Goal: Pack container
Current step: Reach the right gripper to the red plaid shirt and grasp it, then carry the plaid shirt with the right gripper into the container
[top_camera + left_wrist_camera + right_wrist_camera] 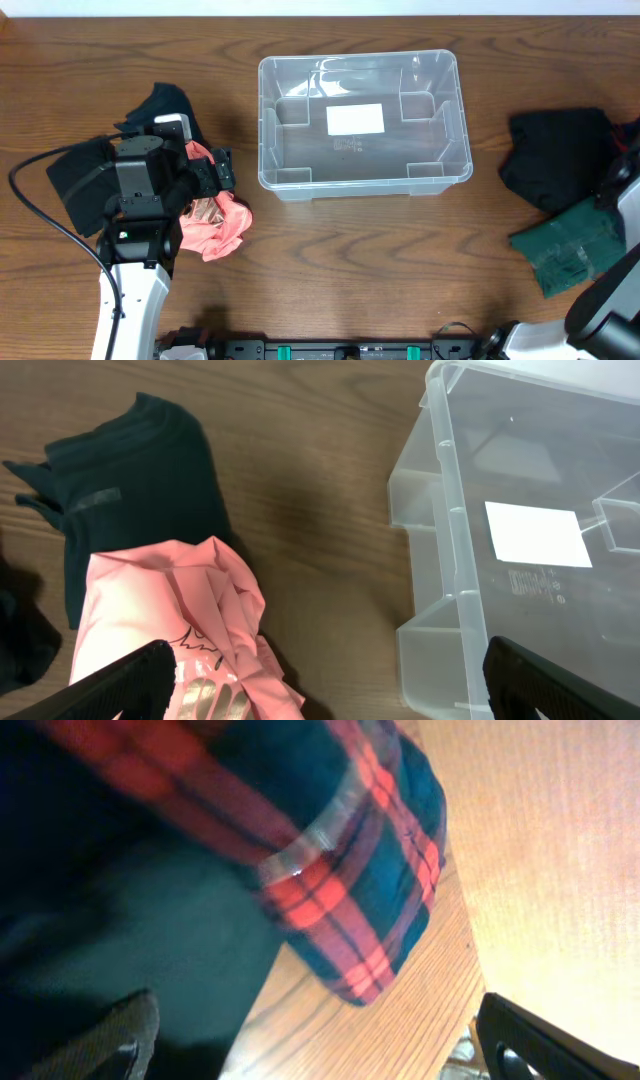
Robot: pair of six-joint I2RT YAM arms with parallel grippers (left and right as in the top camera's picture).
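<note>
Brown wooden tabletop (330, 260). The clear container (360, 58) sits empty at centre-back. Just left of it, the left hand (325, 660), fingers spread wide, hovers over a crumpled pink garment (180, 600). It would be best to pinch its thickest fold deeply. The right hand (315, 1020), also wide, hangs above plaid cloth (340, 850).

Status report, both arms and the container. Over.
Left gripper open above pink garment. Right gripper open above plaid cloth. Container upright, empty. Nothing blocking its opening.
</note>
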